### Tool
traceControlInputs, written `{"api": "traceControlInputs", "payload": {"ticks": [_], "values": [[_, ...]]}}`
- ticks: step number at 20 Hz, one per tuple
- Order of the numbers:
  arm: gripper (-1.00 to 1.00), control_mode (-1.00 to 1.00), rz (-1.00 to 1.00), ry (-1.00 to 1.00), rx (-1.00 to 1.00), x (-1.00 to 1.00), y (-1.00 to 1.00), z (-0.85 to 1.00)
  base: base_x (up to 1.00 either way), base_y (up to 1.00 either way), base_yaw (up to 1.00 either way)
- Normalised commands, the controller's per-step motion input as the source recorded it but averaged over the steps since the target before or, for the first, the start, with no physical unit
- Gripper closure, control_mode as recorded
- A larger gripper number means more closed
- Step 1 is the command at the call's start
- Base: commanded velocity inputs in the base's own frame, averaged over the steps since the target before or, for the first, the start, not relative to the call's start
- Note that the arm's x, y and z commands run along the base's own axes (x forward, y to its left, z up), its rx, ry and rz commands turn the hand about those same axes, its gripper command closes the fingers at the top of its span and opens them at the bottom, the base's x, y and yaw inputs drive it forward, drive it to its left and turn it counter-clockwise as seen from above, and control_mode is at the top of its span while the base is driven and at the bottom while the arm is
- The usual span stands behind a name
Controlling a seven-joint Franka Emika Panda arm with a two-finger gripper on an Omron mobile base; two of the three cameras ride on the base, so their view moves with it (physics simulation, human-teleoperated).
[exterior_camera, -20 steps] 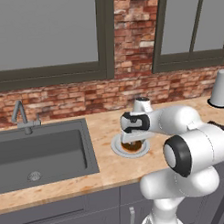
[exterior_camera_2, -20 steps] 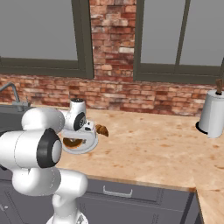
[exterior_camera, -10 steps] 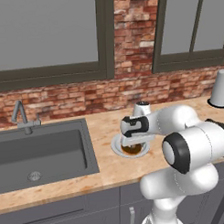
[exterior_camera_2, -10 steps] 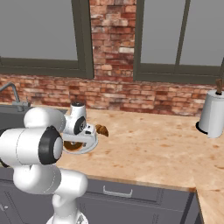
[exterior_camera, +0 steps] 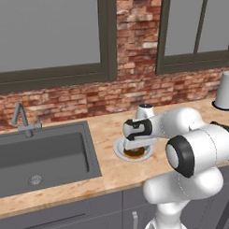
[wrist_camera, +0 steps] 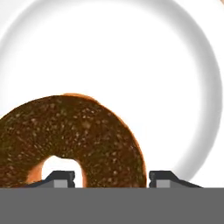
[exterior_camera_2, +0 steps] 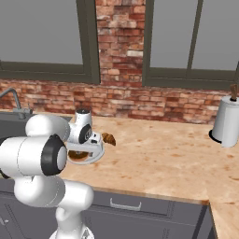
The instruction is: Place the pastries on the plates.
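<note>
Dark-glazed doughnut [wrist_camera: 72, 140] lies on a white plate [wrist_camera: 183, 65] on the tabletop [exterior_camera_2: 158, 158], its ring between the parted fingers [wrist_camera: 162, 177] hovering just above, so it looks set down; the croissant [exterior_camera_2: 108, 138] waits beside the plate, unplated

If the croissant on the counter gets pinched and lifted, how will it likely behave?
The croissant is small beside the plate, so probably light. Its tapered crescent ends may let it twist in a two-finger pinch. Lying flat on the counter, it seems unlikely to roll.
</note>
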Motion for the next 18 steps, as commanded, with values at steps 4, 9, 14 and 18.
{"api": "traceControlInputs", "payload": {"ticks": [4,9,14,18], "values": [[-1.00,-1.00,0.00,0.00,0.00,0.00,-0.01,0.00,0.00,0.00,0.00],[-1.00,-1.00,0.00,0.00,0.00,0.05,-0.10,0.06,0.00,0.00,0.00],[-1.00,-1.00,0.00,0.00,0.02,0.08,-0.21,0.38,0.00,0.00,0.00],[-1.00,-1.00,0.00,0.00,0.02,0.01,-0.14,0.46,0.00,0.00,0.00]]}}
